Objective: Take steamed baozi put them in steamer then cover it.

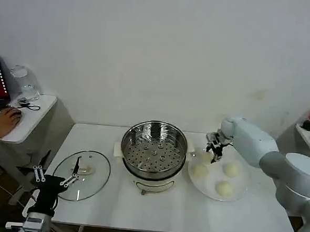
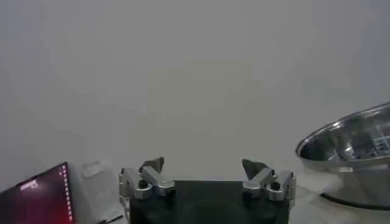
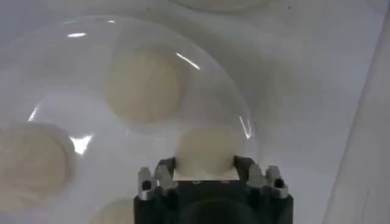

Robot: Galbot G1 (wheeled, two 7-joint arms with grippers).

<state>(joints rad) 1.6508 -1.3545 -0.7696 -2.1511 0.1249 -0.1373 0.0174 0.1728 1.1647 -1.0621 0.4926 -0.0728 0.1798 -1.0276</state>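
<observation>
Baozi wait on a white plate (image 1: 238, 190) at the worktop's (image 1: 191, 213) right as loading begins. From left: the left end effector (image 1: 53, 181) idles, fingers spread, beside the glass cover (image 1: 96, 178), laid flat to leave the steamer (image 1: 154, 147) open at centre. The right end effector (image 1: 214, 152) pinches the nearest baozi (image 3: 205, 152), apparently to lift it; three other baozi (image 1: 231, 169) sit alongside.

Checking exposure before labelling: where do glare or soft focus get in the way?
Head view: reflections streak the cover. Right wrist view: bright glints on the plate, and the steamed baozi look soft. Left wrist view: highlights on the steamer.
</observation>
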